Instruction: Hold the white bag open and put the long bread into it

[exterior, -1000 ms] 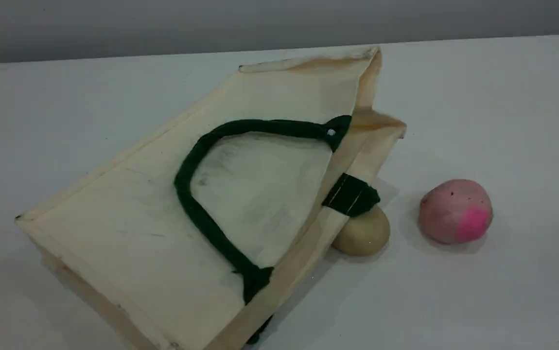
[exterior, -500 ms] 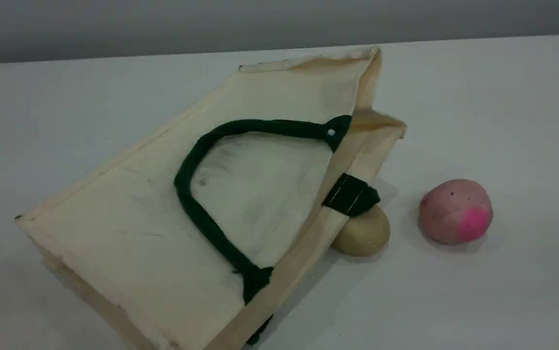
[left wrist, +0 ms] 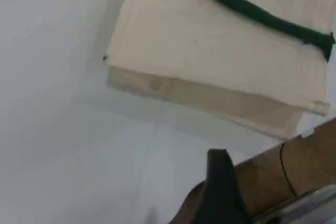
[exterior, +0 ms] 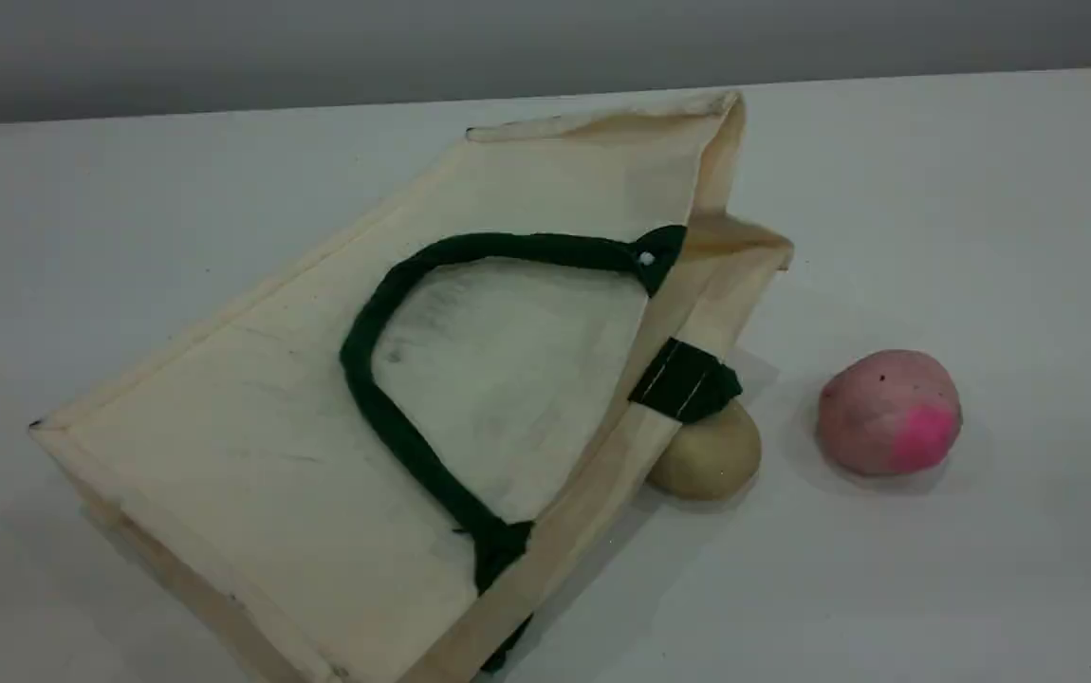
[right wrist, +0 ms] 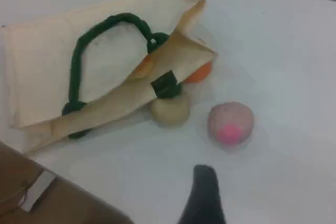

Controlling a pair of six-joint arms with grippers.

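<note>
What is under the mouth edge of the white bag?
A beige lump pokes out from under the white bag, half covered. The right wrist view shows something orange at the mouth, mostly hidden. The bag covers the rest.

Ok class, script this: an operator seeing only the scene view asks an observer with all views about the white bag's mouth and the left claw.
Operator: Is anything behind the white bag at its mouth flap?
Observer: Yes. The right wrist view shows something orange tucked there. What it is, I cannot tell.
Operator: Where is the left claw?
Observer: The left claw hangs over the table, apart from the bag's closed end.
</note>
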